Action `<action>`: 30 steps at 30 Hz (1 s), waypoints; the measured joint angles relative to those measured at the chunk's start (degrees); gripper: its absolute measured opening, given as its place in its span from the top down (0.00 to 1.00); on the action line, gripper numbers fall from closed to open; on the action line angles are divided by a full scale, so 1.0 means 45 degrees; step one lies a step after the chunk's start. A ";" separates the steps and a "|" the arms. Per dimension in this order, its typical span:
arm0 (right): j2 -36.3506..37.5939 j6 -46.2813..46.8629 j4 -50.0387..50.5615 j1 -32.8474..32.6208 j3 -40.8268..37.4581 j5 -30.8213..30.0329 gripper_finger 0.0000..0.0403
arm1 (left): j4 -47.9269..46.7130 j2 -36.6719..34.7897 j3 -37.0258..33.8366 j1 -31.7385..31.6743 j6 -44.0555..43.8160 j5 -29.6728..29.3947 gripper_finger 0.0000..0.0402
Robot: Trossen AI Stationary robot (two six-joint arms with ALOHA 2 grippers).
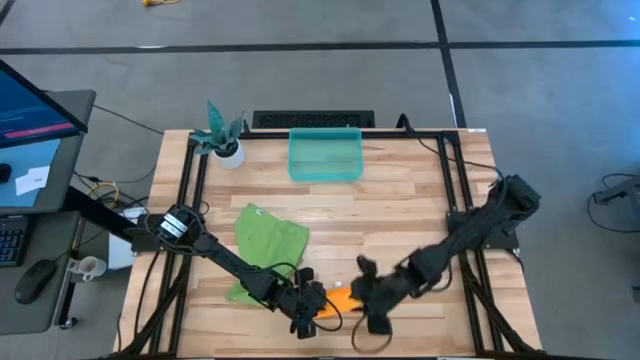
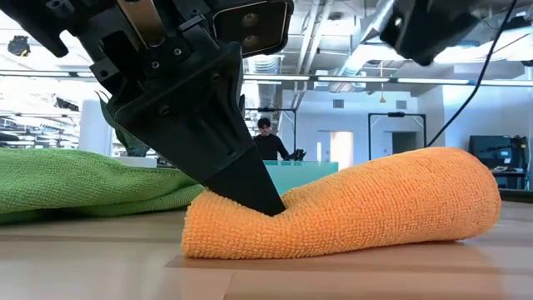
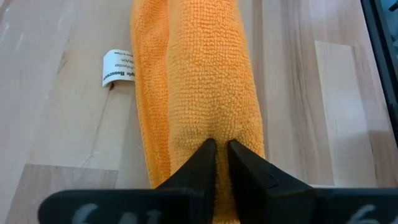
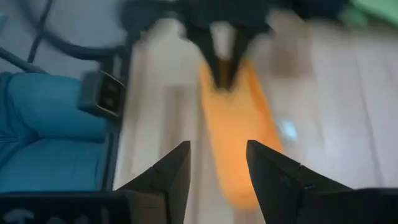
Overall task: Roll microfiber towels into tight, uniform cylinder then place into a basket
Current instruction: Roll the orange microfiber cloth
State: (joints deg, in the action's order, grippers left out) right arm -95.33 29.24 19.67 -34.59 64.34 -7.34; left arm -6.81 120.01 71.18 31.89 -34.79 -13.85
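Left claw (image 3: pixel 216 148): pinching one end of the rolled orange towel (image 3: pixel 199 81)
Right claw (image 4: pixel 217 162): spread, empty, above the roll's other end

The orange towel (image 3: pixel 199 93) is nubby, looped cloth with a matt pile and a small white printed label (image 3: pixel 118 67). The table (image 3: pixel 56 112) is smooth pale wood; the basket (image 1: pixel 325 156) looks like translucent teal plastic

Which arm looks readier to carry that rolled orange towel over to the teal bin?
Probably the left. The left gripper is already pinched shut on one end of the orange towel. The right gripper hangs open above the roll, holding nothing. The teal bin sits across the table.
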 joint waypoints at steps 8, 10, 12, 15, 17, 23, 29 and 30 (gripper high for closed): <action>-0.1810 -0.1256 -0.2492 -0.0822 0.0010 -0.1055 0.63 | 0.0079 0.0000 -0.0019 -0.0008 -0.0065 -0.0062 0.92; -0.2025 -0.0700 -0.2563 -0.0809 0.0010 -0.1105 0.68 | 0.0129 0.0000 -0.0024 -0.0009 -0.0068 -0.0067 0.92; -0.2095 -0.0541 -0.2413 -0.0765 0.0005 -0.1154 0.75 | 0.0174 0.0005 -0.0034 -0.0013 -0.0058 -0.0086 0.92; -0.2176 -0.0527 -0.2363 -0.0657 0.0015 -0.1149 0.86 | 0.0180 0.0005 -0.0034 -0.0018 -0.0063 -0.0094 0.92; -0.2182 -0.0512 -0.2318 -0.0622 0.0016 -0.1139 0.94 | 0.0172 0.0005 -0.0034 -0.0018 -0.0066 -0.0091 0.92; -0.2467 -0.0109 -0.1704 -0.0534 0.0008 -0.1154 0.94 | 0.0166 0.0005 -0.0034 -0.0018 -0.0068 -0.0110 0.92; -0.2926 0.0932 -0.0947 -0.0476 0.0058 -0.1343 0.97 | 0.0171 0.0005 -0.0034 -0.0018 -0.0083 -0.0110 0.92; -0.3031 0.1013 -0.0815 -0.0481 0.0053 -0.1347 0.98 | 0.0175 0.0005 -0.0034 -0.0018 -0.0083 -0.0126 0.92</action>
State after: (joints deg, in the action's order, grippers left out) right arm -108.97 33.80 16.01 -36.75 64.58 -13.40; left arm -6.02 120.03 71.02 31.81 -35.16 -14.42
